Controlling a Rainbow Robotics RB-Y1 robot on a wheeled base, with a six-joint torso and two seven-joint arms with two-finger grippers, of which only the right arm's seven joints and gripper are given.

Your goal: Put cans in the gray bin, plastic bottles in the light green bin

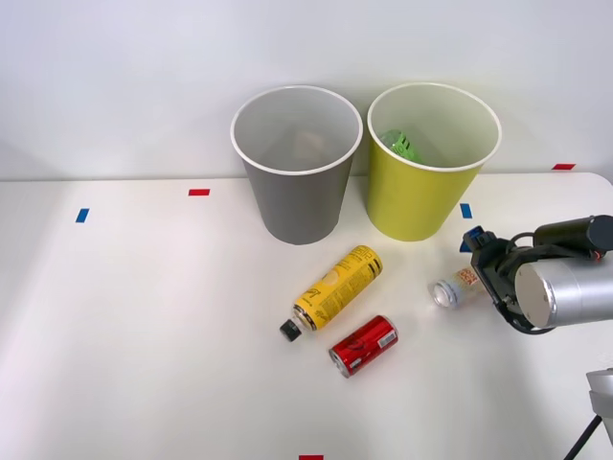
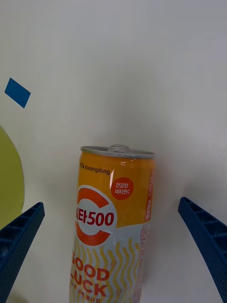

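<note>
I see the right gripper (image 2: pixel 113 251) spread wide — its fingers (image 2: pixel 19 236) flank the orange-and-white can (image 1: pixel 454 287) without touching it. The can lies on the white counter (image 1: pixel 144 335), near the light green bin (image 1: pixel 421 196) — well apart from the red can (image 1: pixel 364 345).

A: Which colours mark the bins?
B: Gray bin (image 1: pixel 296 196), white rim; light green bin (image 1: pixel 418 196), yellow-green, white rim.
A: And lower in the frame?
B: Orange-and-white can (image 2: pixel 113 227); red can (image 1: pixel 364 345), white lettering; yellow bottle (image 1: pixel 333 289), black cap; blue ribbed fingers (image 2: pixel 19 239).
</note>
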